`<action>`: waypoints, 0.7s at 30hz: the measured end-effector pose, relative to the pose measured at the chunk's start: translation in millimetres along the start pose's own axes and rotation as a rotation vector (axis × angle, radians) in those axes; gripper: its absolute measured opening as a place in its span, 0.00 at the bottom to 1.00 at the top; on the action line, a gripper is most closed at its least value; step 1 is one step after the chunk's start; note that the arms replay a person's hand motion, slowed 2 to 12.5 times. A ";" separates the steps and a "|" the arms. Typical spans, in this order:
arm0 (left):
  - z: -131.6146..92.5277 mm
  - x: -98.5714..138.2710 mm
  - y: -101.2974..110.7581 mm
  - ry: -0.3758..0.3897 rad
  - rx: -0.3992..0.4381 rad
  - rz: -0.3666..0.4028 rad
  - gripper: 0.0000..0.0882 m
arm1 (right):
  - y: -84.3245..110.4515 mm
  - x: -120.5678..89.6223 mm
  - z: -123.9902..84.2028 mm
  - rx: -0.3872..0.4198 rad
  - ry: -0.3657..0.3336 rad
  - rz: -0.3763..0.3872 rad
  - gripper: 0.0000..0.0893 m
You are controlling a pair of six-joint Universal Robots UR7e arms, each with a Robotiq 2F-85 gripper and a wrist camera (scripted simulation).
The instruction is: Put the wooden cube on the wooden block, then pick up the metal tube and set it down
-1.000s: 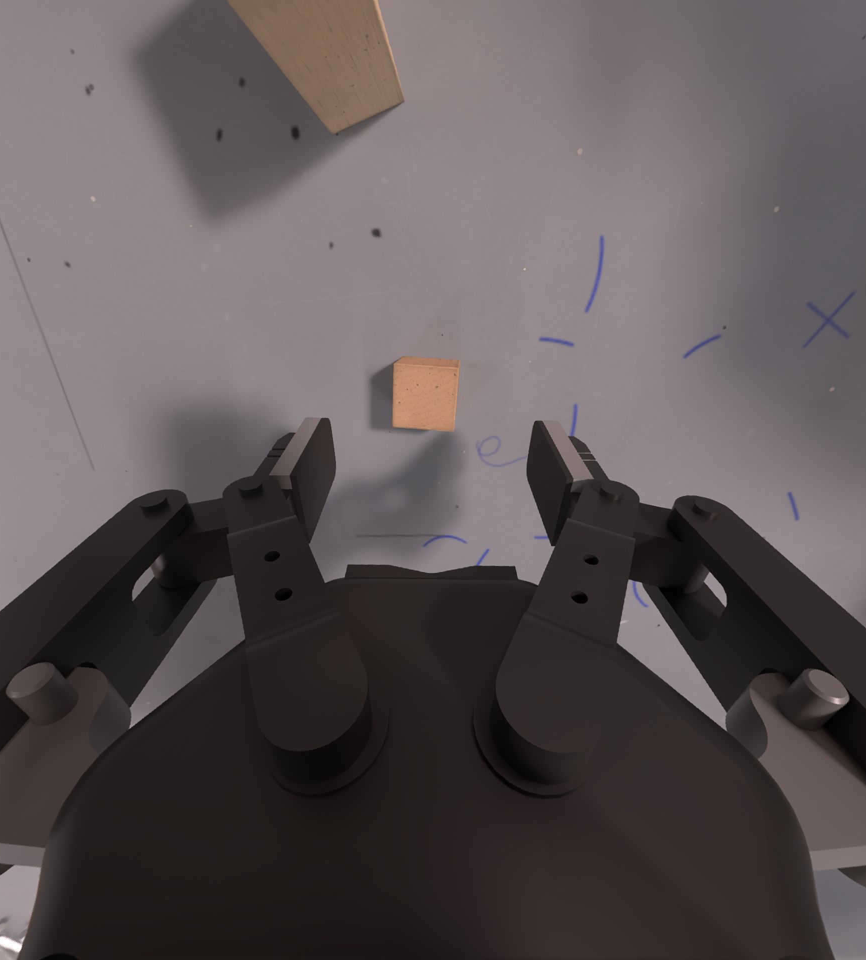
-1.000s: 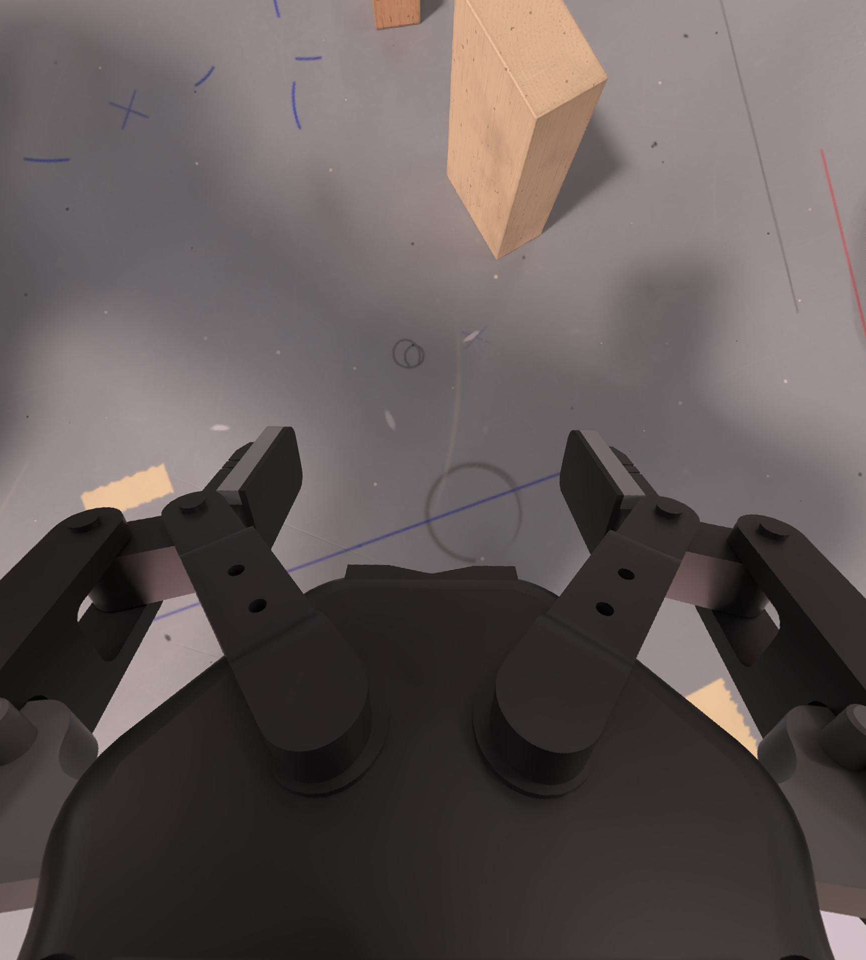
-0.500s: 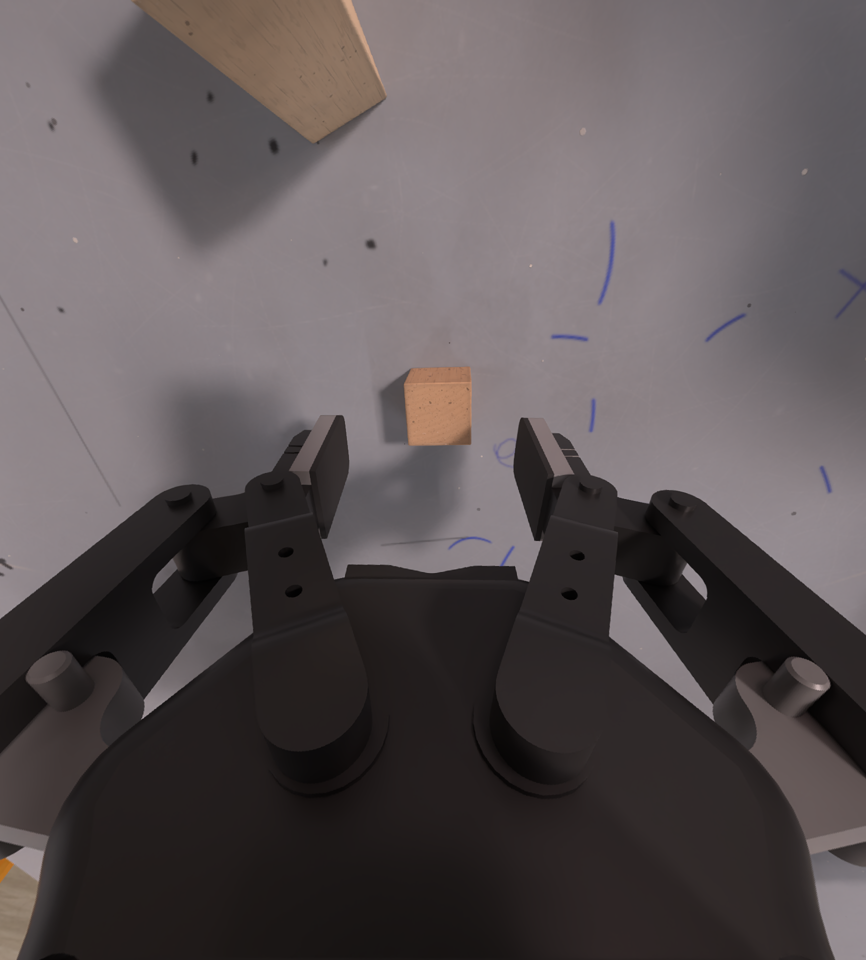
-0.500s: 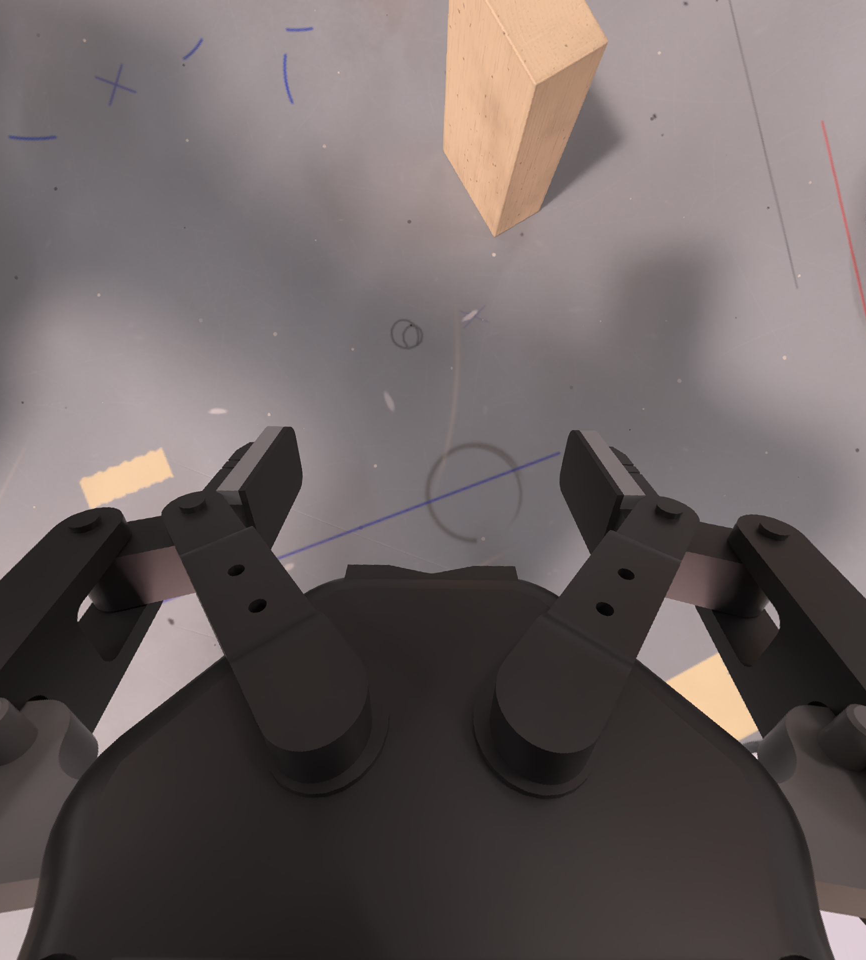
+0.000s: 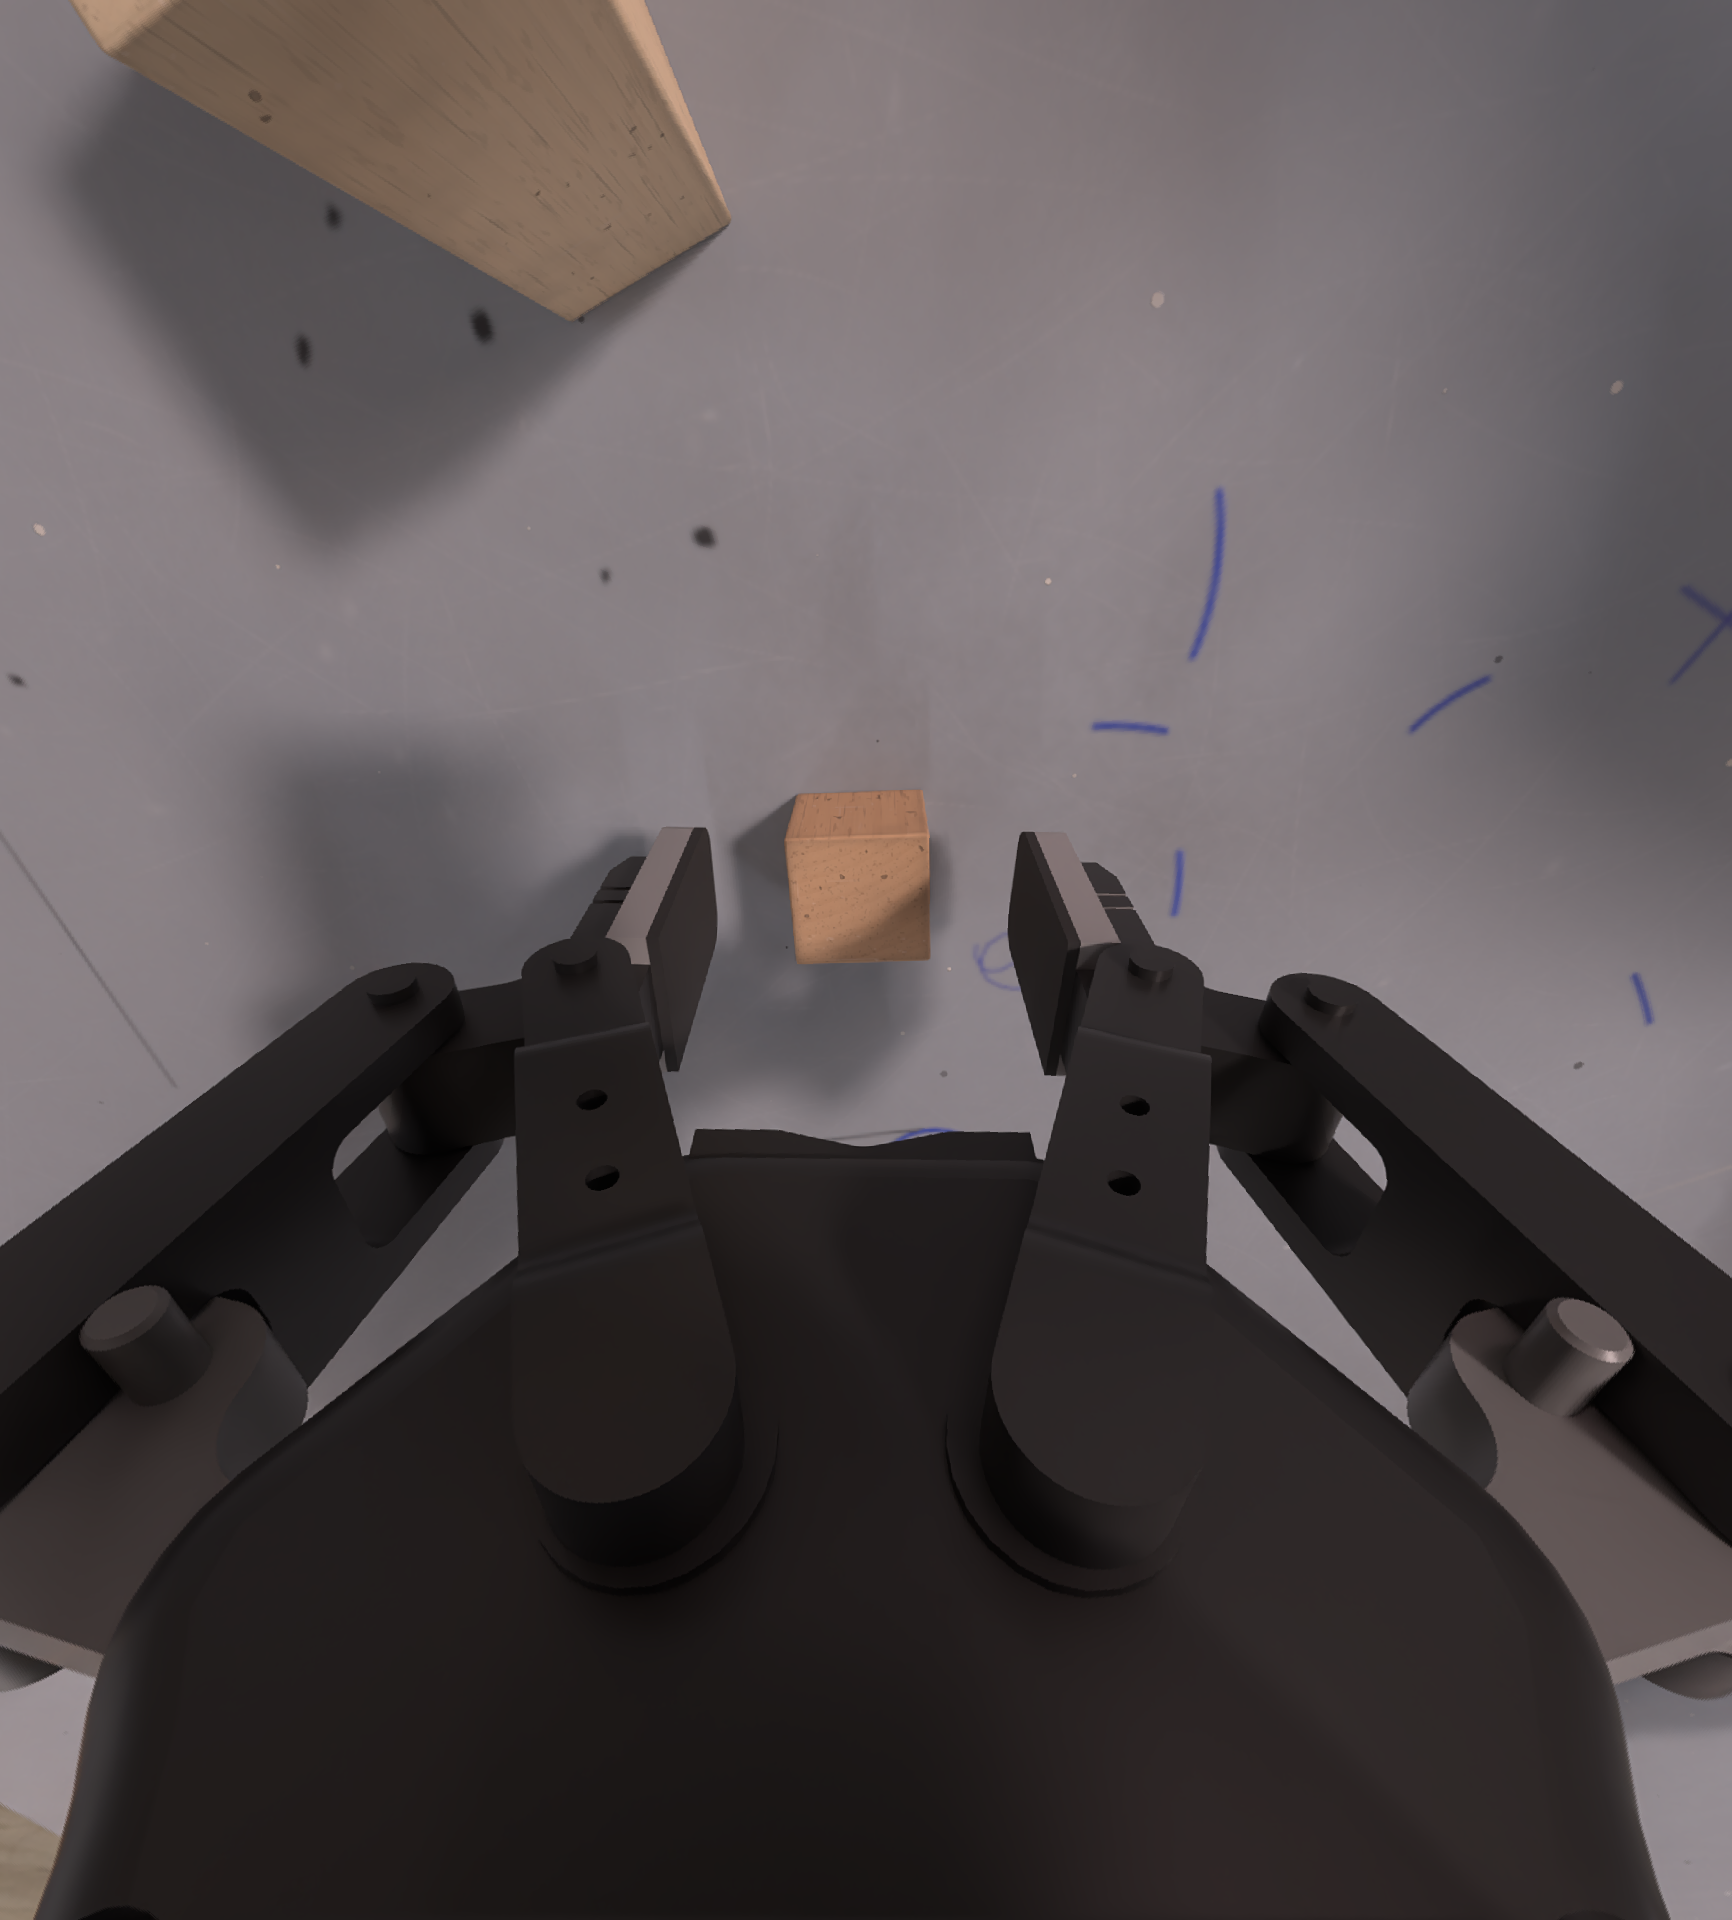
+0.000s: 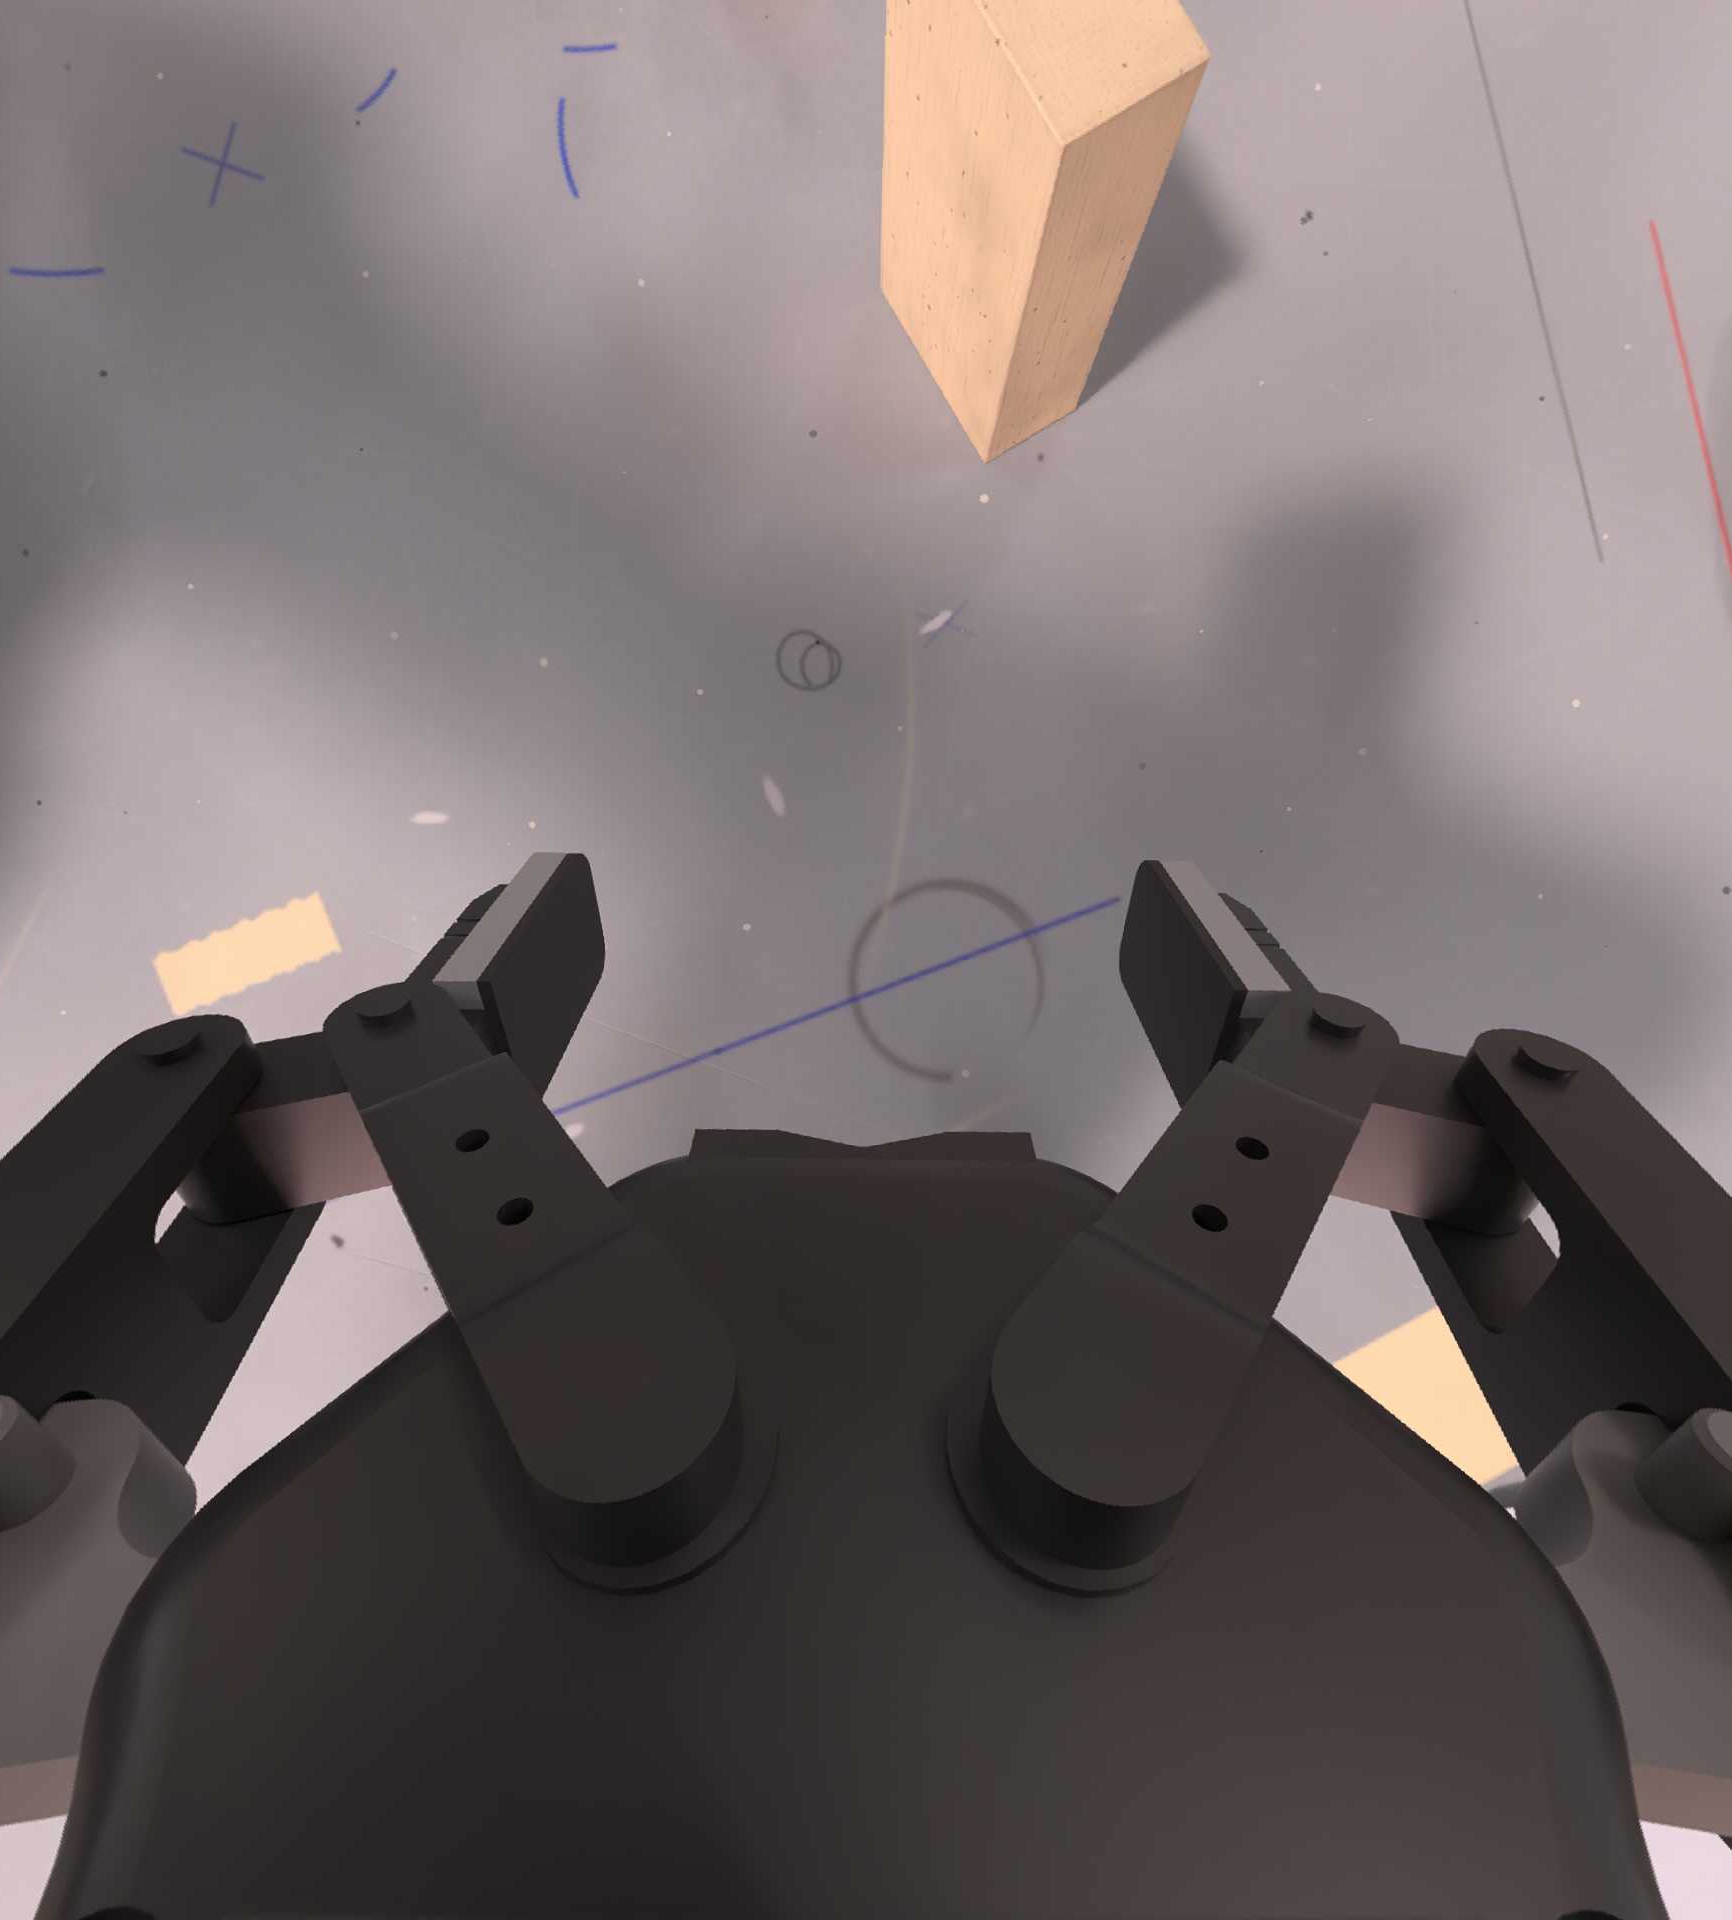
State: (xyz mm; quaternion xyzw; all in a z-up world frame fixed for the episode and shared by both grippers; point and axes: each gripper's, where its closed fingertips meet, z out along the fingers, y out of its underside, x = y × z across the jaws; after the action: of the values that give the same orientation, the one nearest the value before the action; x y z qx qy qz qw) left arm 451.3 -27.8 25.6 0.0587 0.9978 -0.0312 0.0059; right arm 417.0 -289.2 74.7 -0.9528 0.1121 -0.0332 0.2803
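while the small light-brown wooden cube [image 5: 858, 878] rests on the scuffed grey tabletop [image 5: 1049, 364], the left gripper [image 5: 860, 925] hangs over it with its jaws spread a moderate way, one dark finger at the cube's 9 o'clock side and the other at its 3 o'clock side, a gap showing on each side so that neither pad touches the wood. from the cube, the long pale wooden block [image 5: 426, 125] stands well apart toward 11 o'clock, at the top edge of the left wrist view, casting a broad shadow on the table. blue pen strokes [image 5: 1210, 571] mark the grey surface toward 2 o'clock of the cube.

in the right wrist view the right gripper [image 6: 857, 940] is spread wide and holds nothing, poised above a thin dark drawn ring [image 6: 945, 982] crossed by a blue line. the pale wooden block [image 6: 1023, 218] stands upright toward 12 o'clock, well apart from the fingers. a strip of beige tape [image 6: 247, 951] lies at 9 o'clock, just beside the left finger. the metal tube appears in neither view.
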 end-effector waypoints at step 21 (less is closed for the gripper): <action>15.7 0.2 6.2 0.031 -0.006 -0.061 0.29 | 2.3 3.4 -1.8 0.011 0.005 0.015 0.96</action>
State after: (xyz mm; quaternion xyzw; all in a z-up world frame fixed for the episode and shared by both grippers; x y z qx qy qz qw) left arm 452.0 -22.6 9.5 0.0288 0.9991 -0.0276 -0.0104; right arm 419.7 -292.8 74.9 -0.9503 0.1198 -0.0338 0.2853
